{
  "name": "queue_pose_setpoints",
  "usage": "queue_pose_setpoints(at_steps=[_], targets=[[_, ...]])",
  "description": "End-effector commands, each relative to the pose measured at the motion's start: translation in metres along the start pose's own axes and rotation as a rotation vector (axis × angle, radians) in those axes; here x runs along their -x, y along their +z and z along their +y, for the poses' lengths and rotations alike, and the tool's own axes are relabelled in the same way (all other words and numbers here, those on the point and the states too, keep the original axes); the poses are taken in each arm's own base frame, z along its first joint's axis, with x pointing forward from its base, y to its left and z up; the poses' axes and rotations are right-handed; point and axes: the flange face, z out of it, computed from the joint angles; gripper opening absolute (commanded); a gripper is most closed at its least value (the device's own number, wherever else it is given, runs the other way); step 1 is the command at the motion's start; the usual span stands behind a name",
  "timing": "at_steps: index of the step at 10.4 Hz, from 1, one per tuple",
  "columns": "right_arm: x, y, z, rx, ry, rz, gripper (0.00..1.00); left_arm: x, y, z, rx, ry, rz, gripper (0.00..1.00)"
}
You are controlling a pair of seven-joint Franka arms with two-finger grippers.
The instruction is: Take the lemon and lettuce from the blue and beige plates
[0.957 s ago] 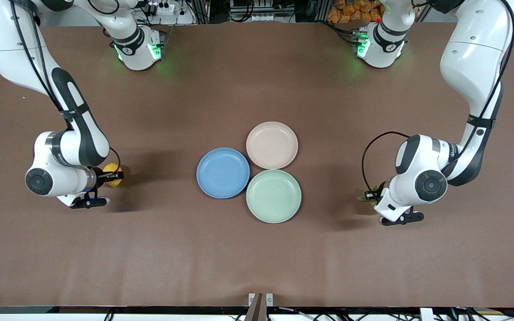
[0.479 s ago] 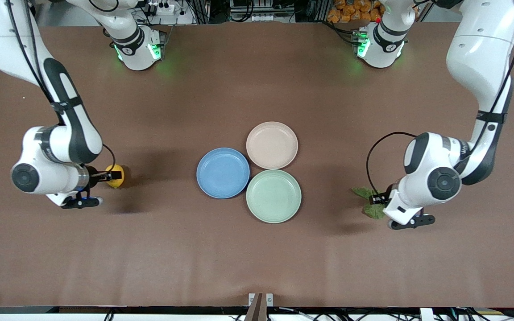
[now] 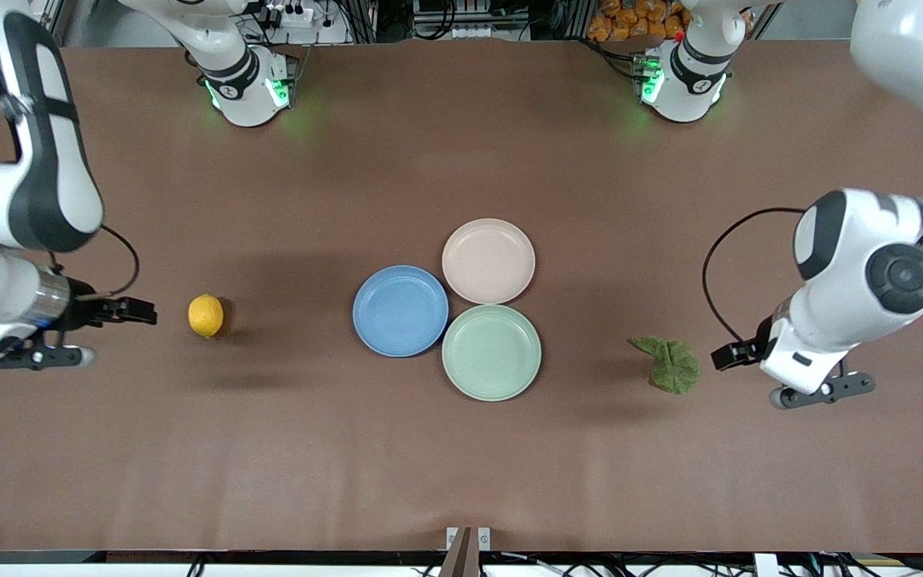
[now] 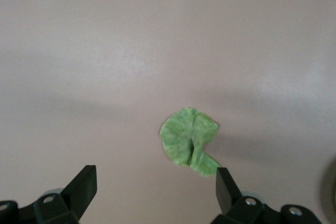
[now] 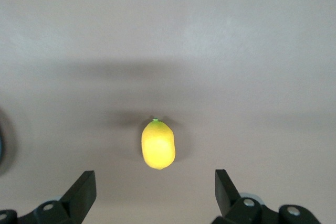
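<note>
The yellow lemon (image 3: 205,315) lies on the bare table toward the right arm's end, apart from the plates; it also shows in the right wrist view (image 5: 158,144). My right gripper (image 3: 141,311) is open and empty, raised beside the lemon, its jaws wide apart (image 5: 154,195). The green lettuce leaf (image 3: 670,365) lies on the table toward the left arm's end and shows in the left wrist view (image 4: 189,141). My left gripper (image 3: 730,353) is open and empty beside the lettuce (image 4: 156,192). The blue plate (image 3: 400,310) and the beige plate (image 3: 488,260) hold nothing.
A light green plate (image 3: 491,352) touches the blue and beige plates, nearer to the front camera than the beige one. The brown table (image 3: 461,449) stretches around them. Both arm bases (image 3: 249,88) stand at the table's back edge.
Both grippers have let go and drawn back toward the table's ends. The lemon and the lettuce now lie free on the table.
</note>
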Motion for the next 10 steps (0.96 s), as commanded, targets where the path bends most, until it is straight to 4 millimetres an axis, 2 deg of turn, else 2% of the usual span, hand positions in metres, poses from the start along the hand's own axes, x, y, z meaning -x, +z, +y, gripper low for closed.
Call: queue_pose_setpoints(at_steps=[1, 2, 3, 4, 5, 6, 8, 9, 10], targets=[[0.03, -0.065, -0.003, 0.002, -0.006, 0.045, 1.0, 0.019, -0.068, 0.0, -0.034, 0.02, 0.027, 1.0], [0.041, -0.102, -0.009, 0.01, -0.007, 0.103, 1.0, 0.024, -0.093, 0.001, -0.033, 0.017, 0.025, 1.0], [0.054, -0.129, -0.011, 0.003, -0.012, 0.092, 1.0, 0.032, -0.119, 0.002, -0.02, 0.008, 0.024, 1.0], [0.06, -0.157, -0.015, 0.003, -0.021, 0.079, 1.0, 0.041, -0.142, -0.003, -0.004, -0.005, 0.027, 1.0], [0.062, -0.176, -0.021, 0.008, -0.031, 0.089, 1.0, 0.05, -0.162, -0.005, 0.013, -0.013, 0.028, 1.0], [0.061, -0.182, -0.023, 0.009, -0.034, 0.104, 1.0, 0.054, -0.168, -0.011, 0.016, 0.009, 0.013, 1.0], [0.059, -0.185, -0.028, 0.013, -0.041, 0.116, 1.0, 0.062, -0.194, -0.032, 0.047, 0.061, 0.035, 1.0], [0.062, -0.195, -0.03, 0.012, -0.044, 0.127, 1.0, 0.065, -0.198, -0.04, 0.061, 0.044, 0.014, 1.0], [0.066, -0.194, -0.034, 0.01, -0.049, 0.098, 1.0, 0.069, -0.206, -0.049, 0.074, 0.026, 0.007, 1.0]])
